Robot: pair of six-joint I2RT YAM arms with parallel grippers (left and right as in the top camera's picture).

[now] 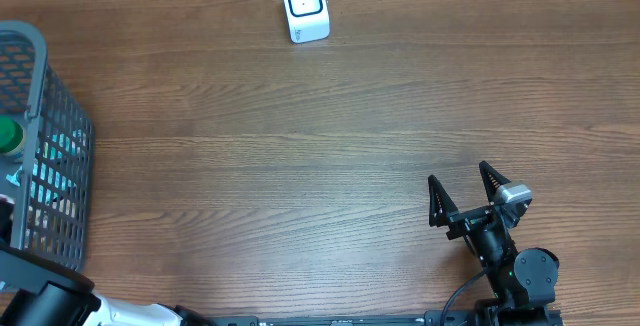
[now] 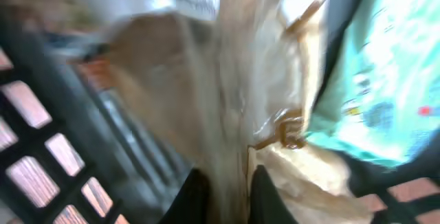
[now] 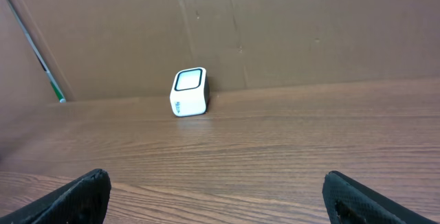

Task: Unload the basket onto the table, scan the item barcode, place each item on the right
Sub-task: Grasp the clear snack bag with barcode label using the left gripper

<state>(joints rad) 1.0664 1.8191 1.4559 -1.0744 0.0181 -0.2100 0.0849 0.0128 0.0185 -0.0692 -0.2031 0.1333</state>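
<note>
My left gripper [image 2: 229,195] is down inside the grey basket [image 1: 40,61], shut on the edge of the item, a pale crinkled plastic packet [image 2: 227,100] that fills the blurred left wrist view. No barcode shows on it. From overhead the left gripper is hidden; only its arm [image 1: 50,306] shows at the bottom left. The white barcode scanner [image 1: 304,8] stands at the table's far edge and also shows as the scanner [image 3: 188,92] in the right wrist view. My right gripper [image 1: 465,191] rests open at the front right, nothing between its fingertips [image 3: 89,191].
A teal packet [image 2: 371,93] lies beside the held one in the basket. The basket's dark lattice wall [image 2: 41,155] is close on the left. A green-capped thing [image 1: 8,136] shows in the basket from above. A brown wall [image 3: 275,25] stands behind the scanner.
</note>
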